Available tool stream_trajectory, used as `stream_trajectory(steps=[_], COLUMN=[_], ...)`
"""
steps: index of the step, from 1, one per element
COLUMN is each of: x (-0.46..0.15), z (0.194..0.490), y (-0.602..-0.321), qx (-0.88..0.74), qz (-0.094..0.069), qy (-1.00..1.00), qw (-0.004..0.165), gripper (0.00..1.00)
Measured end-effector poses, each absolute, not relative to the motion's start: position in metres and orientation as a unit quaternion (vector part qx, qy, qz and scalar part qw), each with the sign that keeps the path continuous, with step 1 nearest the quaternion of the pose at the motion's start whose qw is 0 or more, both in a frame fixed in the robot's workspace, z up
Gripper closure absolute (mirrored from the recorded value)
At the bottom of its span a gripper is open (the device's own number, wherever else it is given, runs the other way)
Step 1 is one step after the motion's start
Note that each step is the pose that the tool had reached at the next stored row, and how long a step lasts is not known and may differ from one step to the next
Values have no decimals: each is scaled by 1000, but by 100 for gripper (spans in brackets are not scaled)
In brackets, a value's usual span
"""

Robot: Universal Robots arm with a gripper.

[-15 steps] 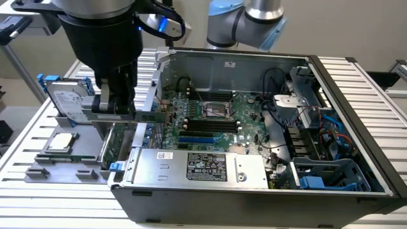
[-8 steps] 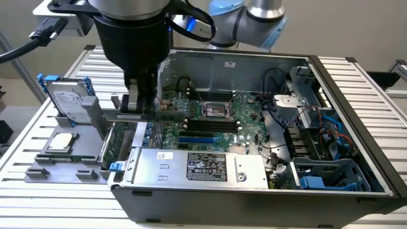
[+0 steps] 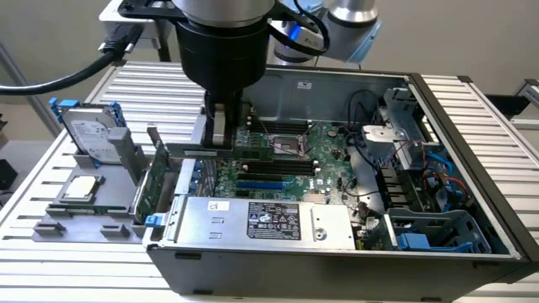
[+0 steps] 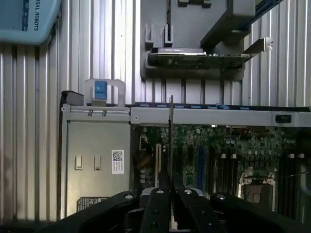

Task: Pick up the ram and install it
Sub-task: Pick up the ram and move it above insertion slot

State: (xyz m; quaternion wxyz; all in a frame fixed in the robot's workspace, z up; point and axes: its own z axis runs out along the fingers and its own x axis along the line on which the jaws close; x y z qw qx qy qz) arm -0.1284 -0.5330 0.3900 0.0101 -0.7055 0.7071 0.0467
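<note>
The ram [image 3: 248, 152] is a slim green stick held level above the near-left part of the motherboard [image 3: 324, 142], over the exterior view's left side of the open computer case [image 3: 438, 120]. My gripper [image 3: 221, 146] is shut on it, its fingers coming straight down from the black wrist. The black memory slots [image 3: 274, 168] lie just below and slightly toward the exterior view's right of the stick. In the wrist view the ram [image 4: 171, 141] shows edge-on as a thin line running out from my gripper [image 4: 171, 191], above the motherboard [image 4: 218, 145].
A grey parts holder [image 3: 80, 211] at the exterior view's left carries a hard drive [image 3: 88, 136], a square silver processor chip [image 3: 80, 187] and a large green expansion card [image 3: 149, 183]. The silver power supply [image 3: 252, 218] fills the case's near side. Cables and drive bays [image 3: 421, 183] crowd its right.
</note>
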Motion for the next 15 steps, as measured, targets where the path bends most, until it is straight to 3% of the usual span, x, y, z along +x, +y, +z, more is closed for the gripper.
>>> stream_trajectory(steps=[15], x=[-63], z=[374], y=[-512], qx=[-705], qz=[49], qy=[707], qw=[8], gripper=[100])
